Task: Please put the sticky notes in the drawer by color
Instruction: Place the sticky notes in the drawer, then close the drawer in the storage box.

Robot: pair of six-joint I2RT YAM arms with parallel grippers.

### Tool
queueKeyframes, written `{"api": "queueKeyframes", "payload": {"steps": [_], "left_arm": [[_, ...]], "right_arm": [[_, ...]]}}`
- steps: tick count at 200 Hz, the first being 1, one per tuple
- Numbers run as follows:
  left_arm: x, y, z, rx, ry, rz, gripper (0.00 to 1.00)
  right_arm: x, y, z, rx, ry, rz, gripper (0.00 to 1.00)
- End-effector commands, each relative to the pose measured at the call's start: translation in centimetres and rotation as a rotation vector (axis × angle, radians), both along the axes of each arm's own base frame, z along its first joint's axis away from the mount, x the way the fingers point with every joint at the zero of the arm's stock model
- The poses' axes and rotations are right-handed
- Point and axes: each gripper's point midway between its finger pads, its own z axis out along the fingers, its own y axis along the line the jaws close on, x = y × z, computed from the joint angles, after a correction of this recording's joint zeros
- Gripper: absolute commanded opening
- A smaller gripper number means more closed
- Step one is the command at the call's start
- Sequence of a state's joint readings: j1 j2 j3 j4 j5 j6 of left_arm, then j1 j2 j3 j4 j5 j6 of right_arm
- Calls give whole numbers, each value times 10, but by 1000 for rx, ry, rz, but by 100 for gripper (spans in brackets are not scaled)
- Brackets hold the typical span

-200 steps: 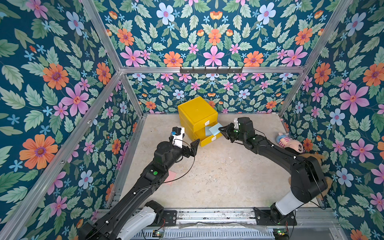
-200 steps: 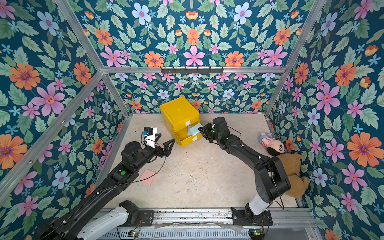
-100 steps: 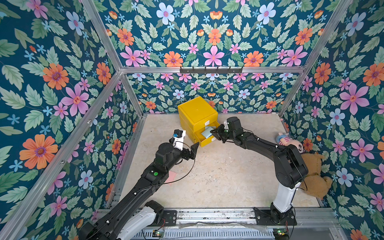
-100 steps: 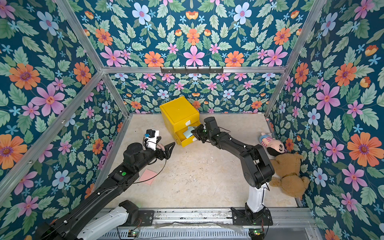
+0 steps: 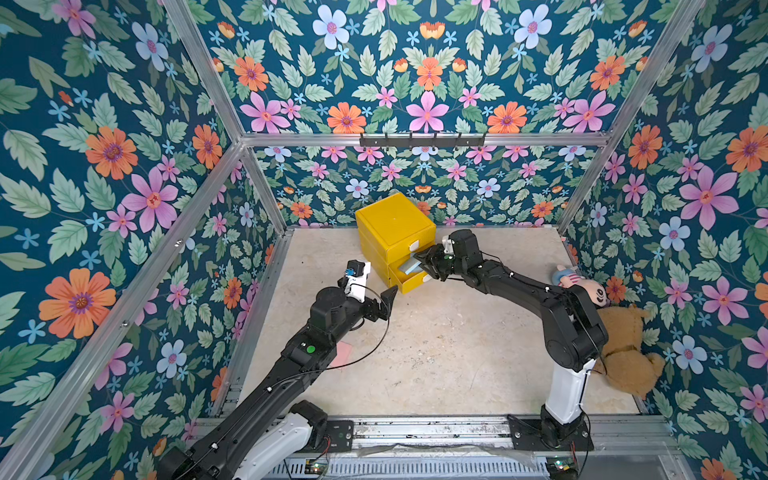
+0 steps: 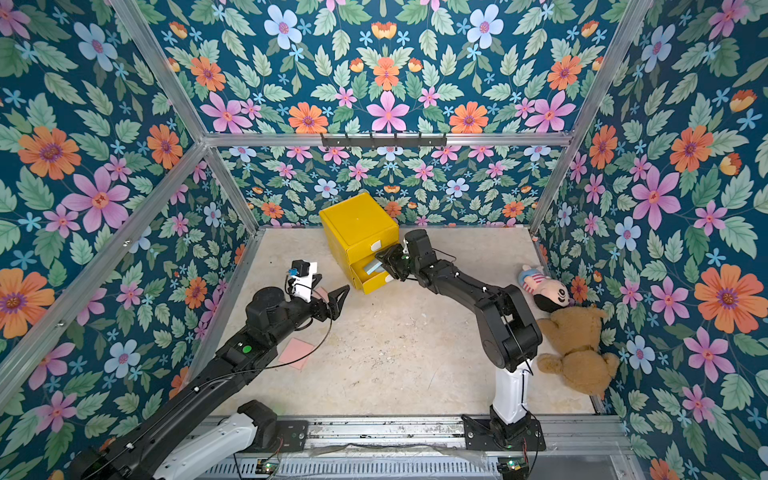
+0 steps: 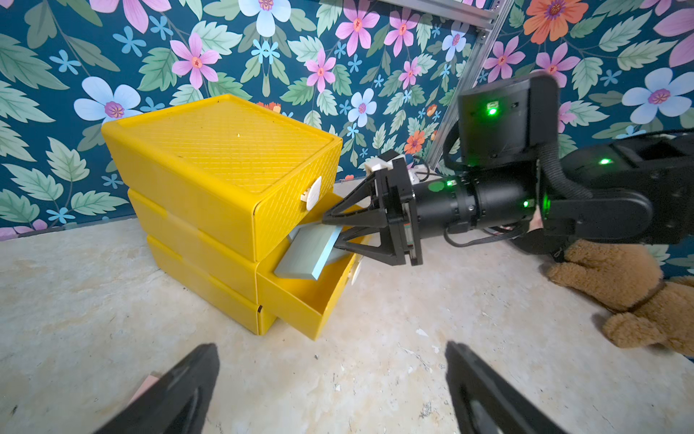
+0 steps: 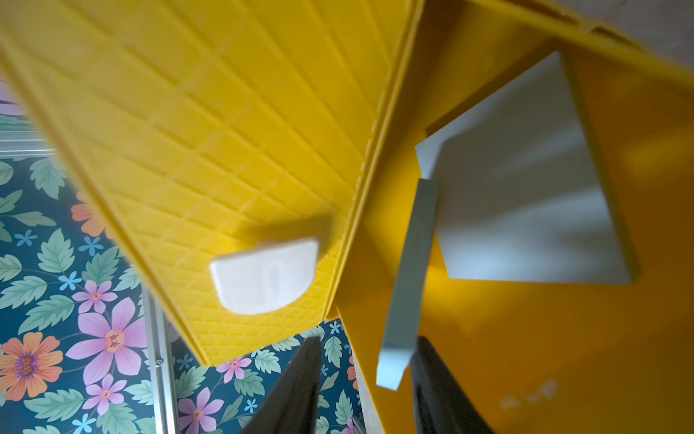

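So a light blue sticky pad [image 7: 308,251] is being propped at a tilt in the pulled-out middle drawer [image 7: 300,304] of the yellow cabinet [image 5: 395,224], with one edge poking up above the drawer's rim. In the right wrist view that same pad [image 8: 403,282] is being shown edge-on. A second light blue pad [image 8: 525,188] is lying flat on the drawer floor right behind it, pretty much touching. The top drawer is sitting shut, its white tab handle [image 8: 263,278] just above the action, and the bottom drawer is looking shut too.

The right gripper [image 7: 330,231] is being poked into the mouth of the middle drawer, fingers straddling the tilted pad's raised edge. The jaws are parted. The pad is being touched by one finger [image 8: 439,387] at most, with a clear gap to the other, so nothing is being squeezed there.

The left gripper [image 5: 380,305] is being held low over the table [image 5: 457,353], just in front of the cabinet and apart from it. Its jaws are spread wide with nothing between them. A pink pad [image 6: 296,353] is lying flat on the table right beside the left arm.

Over by the right wall, a brown teddy bear [image 5: 623,357] and a small doll [image 5: 582,286] are lying well apart from the cabinet.
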State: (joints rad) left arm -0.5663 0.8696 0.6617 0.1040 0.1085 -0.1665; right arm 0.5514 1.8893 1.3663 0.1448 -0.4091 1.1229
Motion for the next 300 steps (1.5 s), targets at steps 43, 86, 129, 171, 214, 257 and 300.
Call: {"api": "queueKeyframes", "payload": {"steps": [43,86,129,171,214,257,300], "left_arm": [[6,-1,3,-40,31,22,100],[40,2,4,-119,162,156,99],[92,28,5,-153,284,391,82],[129,24,13,-126,311,429,75],[150,26,-16,3,375,458,73],[157,24,-40,11,441,436,67],[163,22,-54,-2,482,417,59]], "right_arm": [[-18,-50,30,-117,-142,-115,61],[-57,-71,24,-233,-428,5,68],[-74,-65,-17,-364,-609,164,61],[-61,-43,-50,-405,-624,237,49],[-37,-28,-43,-369,-656,206,34],[-14,-18,-40,-368,-669,173,30],[1,-5,-42,-349,-671,175,29]]}}
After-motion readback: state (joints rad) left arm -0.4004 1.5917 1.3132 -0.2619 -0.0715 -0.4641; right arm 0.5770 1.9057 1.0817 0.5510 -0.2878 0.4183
